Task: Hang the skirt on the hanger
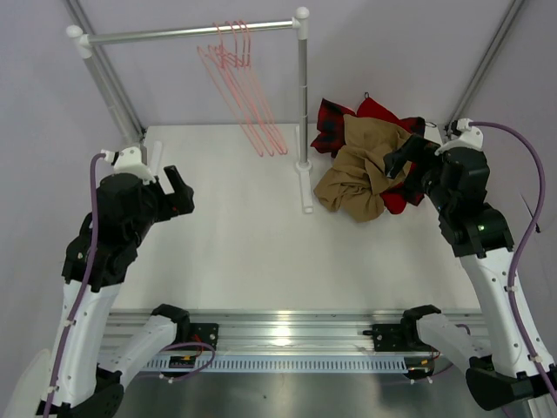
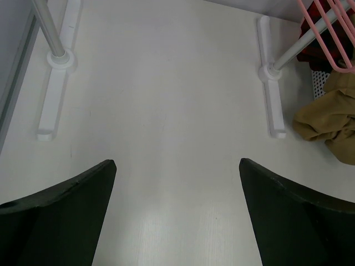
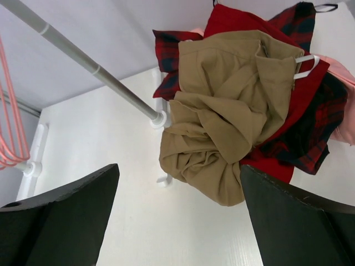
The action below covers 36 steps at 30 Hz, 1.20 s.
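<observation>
Skirt [image 3: 222,127] is lying crumpled and ungrasped, the right end effector [image 3: 177,166] hovering released near it, the left end effector [image 2: 177,163] released too, so gripping it looks next.

A white tabletop [image 1: 244,244] takes up the middle, matte and evenly lit, with only soft shadows on it. Behind it and to both sides stands a plain wall [image 1: 392,52] of pale lilac-grey. At the far side is a rack [image 1: 303,96]: a grey bar [image 1: 174,33] across the top between two posts, each on a long white foot [image 1: 305,187] resting on the tabletop. Slanted grey metal struts [image 1: 489,59] rise at the far left and far right corners. Along the near edge runs a ribbed aluminium rail [image 1: 287,335], and below it a brushed metal surface [image 1: 287,392] catches a dull glare.
</observation>
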### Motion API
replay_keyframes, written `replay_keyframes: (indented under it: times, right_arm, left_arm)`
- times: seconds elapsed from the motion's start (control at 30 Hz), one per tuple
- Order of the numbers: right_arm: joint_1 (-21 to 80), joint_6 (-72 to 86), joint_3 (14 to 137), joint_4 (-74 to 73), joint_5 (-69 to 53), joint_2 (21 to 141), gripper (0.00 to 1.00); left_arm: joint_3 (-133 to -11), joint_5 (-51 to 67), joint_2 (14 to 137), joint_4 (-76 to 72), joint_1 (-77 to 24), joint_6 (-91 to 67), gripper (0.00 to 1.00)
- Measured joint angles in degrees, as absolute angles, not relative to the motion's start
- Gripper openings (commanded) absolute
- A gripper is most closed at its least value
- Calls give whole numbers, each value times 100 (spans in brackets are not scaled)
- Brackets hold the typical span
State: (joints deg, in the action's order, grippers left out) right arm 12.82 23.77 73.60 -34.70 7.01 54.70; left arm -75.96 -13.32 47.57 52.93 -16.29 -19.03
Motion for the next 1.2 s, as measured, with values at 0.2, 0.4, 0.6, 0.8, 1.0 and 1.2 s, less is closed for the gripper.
replay_keyframes:
  times: [0.2, 0.4, 0.6, 0.8, 1.0, 1.2]
  right_arm:
    - [1282, 2425, 7360, -3404, 657, 5352, 99]
    - [1282, 2506, 7352, -3404, 648, 5339, 99]
    - [1282, 2630, 7290, -3409, 657, 5391, 99]
    - [1282, 2655, 7083, -3413, 792, 5463, 99]
    - [1275, 2663, 6971, -3400, 1017, 5623, 99]
    - [1184, 2742, 6978, -3542, 1216, 6029, 99]
  left_arm:
    - [-7478, -1245, 4504, 5325, -1629, -1898, 100]
    - [-7529, -786, 4517, 5214, -1629, -1876, 99]
    - [-8195, -172, 5002, 4945, -1629, -1855, 99]
    - [-9155, 362, 5896, 4357, -1645, -1898, 98]
    - [-10154, 64, 7067, 4042, -2128, -1953, 95]
    - [-10851, -753, 8023, 4040, -2335, -2069, 91]
